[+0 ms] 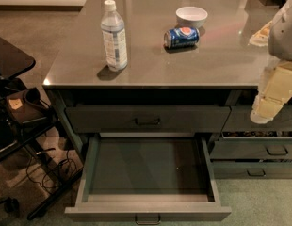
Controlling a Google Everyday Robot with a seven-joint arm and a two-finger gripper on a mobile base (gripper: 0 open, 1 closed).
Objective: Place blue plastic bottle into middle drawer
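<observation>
The blue plastic bottle [114,36] stands upright on the grey countertop [221,60], near its front left corner. It is clear, with a white cap and a pale blue-and-white label. The middle drawer [146,166] is pulled wide open below the counter, and its flat bottom is bare. My gripper [264,108] hangs at the far right edge of the view, in front of the right-hand drawers. It is well away from the bottle and holds nothing that I can see.
A blue Pepsi can [181,36] lies on its side mid-counter, with a white bowl [191,16] behind it. The top drawer [147,119] is shut. Narrower drawers [273,149] sit at the right. A black cart [19,112] and floor cables [52,173] are at the left.
</observation>
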